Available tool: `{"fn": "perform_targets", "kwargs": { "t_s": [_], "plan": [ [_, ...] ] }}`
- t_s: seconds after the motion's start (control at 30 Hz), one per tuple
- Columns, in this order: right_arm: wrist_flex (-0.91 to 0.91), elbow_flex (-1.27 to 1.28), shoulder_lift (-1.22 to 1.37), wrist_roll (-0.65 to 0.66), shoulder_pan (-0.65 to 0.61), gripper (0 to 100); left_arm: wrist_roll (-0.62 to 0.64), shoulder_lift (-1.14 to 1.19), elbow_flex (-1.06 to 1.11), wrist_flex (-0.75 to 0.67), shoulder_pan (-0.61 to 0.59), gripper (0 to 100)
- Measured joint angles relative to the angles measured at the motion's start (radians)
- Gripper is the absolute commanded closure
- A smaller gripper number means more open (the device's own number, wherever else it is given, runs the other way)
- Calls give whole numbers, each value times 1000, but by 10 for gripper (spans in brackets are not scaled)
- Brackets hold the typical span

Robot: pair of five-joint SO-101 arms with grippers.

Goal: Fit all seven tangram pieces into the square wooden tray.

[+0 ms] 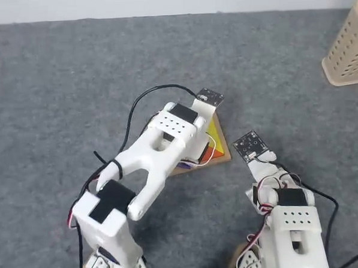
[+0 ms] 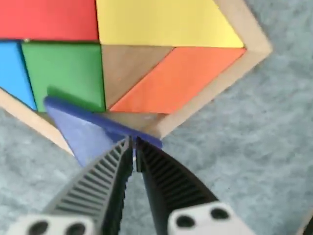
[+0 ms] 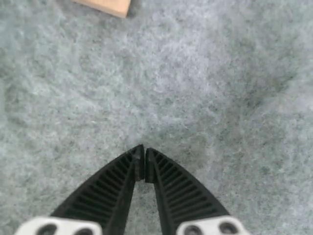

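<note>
Five pieces are seen lying flat in the square wooden tray [image 2: 215, 83]: red [image 2: 49, 19], yellow [image 2: 161, 22], light blue [image 2: 11, 68], green [image 2: 63, 71] and orange [image 2: 181, 78]. Between the green, yellow and orange pieces, a triangular patch of bare wood [image 2: 127, 63] is noted.

A sixth piece, a dark blue triangle [image 2: 83, 129], is found across one corner of the tray. Its long edge spans from one rim to the other and faces the tray's interior, next to the green piece. Its point is directed outward, over the corner. It is not seated flat, as it covers part of the rim.

The left claw [image 2: 133, 143] is positioned at that corner, with its tips at the long edge of the dark blue triangle. Its fingers are drawn together, with only a slit between them. The piece is not pinched.

The right claw [image 3: 145, 149] is held closed above the grey surface [image 3: 195, 73], well apart from the tray and holding nothing.

In the high view, the tray is largely covered by the left arm [image 1: 167, 140]. A perforated cream container [image 1: 348, 47] is recorded at the far edge.
</note>
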Motion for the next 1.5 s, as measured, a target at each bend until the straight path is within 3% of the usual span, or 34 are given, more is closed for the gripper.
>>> {"fn": "perform_targets", "kwargs": {
  "t_s": [0.43,0.7,0.87,1.1,1.27,1.5],
  "plan": [
    [0,0,0,0,0,992,-3,52,-83,0,-5,988],
    [0,0,0,0,0,992,0,51,-163,0,-72,988],
    [0,0,0,0,0,992,-8,-66,-167,57,-100,988],
    [0,0,0,0,0,992,-63,-222,83,-25,-236,988],
    [0,0,0,0,-8,992,-75,-227,258,-137,-250,988],
    [0,0,0,0,-8,992,-77,-227,281,-155,-250,988]
  ]
}}
